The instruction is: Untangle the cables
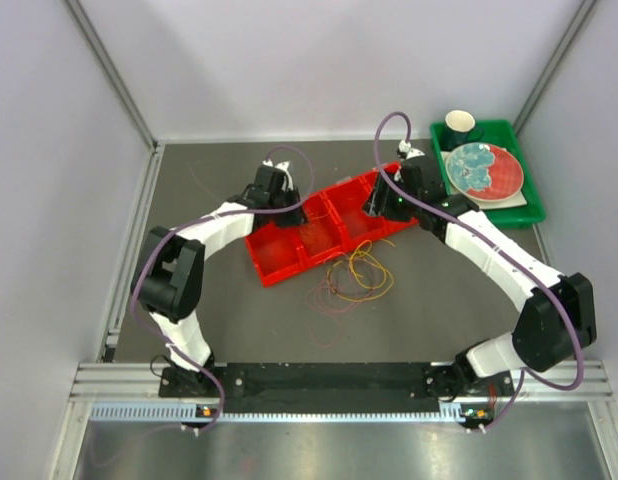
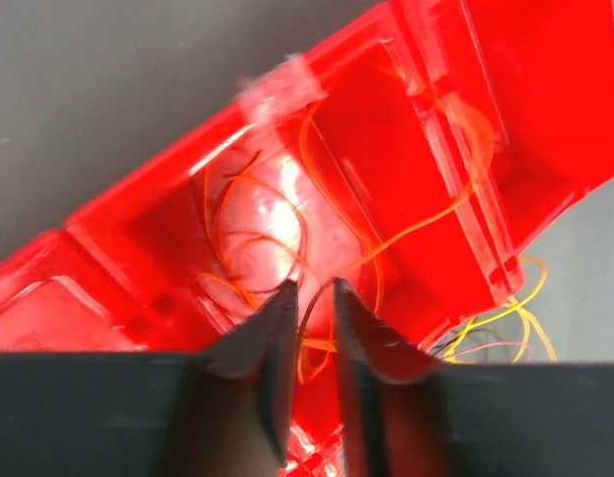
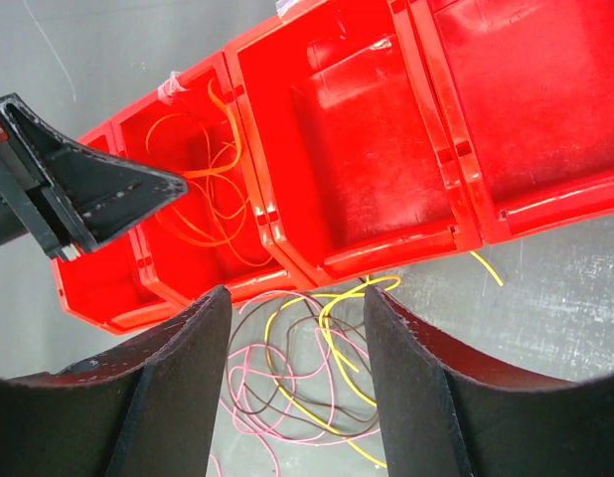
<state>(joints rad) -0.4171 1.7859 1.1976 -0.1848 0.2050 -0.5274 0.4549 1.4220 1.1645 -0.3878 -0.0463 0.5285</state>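
A tangle of yellow, pink and dark cables [image 1: 354,275] lies on the grey table in front of a red four-compartment bin [image 1: 279,262]. Orange cables [image 2: 237,229] lie in the bin's second compartment from the left, also seen in the right wrist view [image 3: 203,214]. My left gripper [image 1: 277,198] hovers over that compartment, jaws a narrow gap apart [image 2: 312,290], with one orange strand running through the gap. My right gripper [image 1: 382,205] is open and empty [image 3: 297,293], above the bin's front wall and the tangle [image 3: 307,397].
A green tray [image 1: 519,215] at the back right holds a red plate [image 1: 486,170] and a dark cup [image 1: 461,125]. White walls enclose the table on three sides. The bin's leftmost and two right compartments hold no cables.
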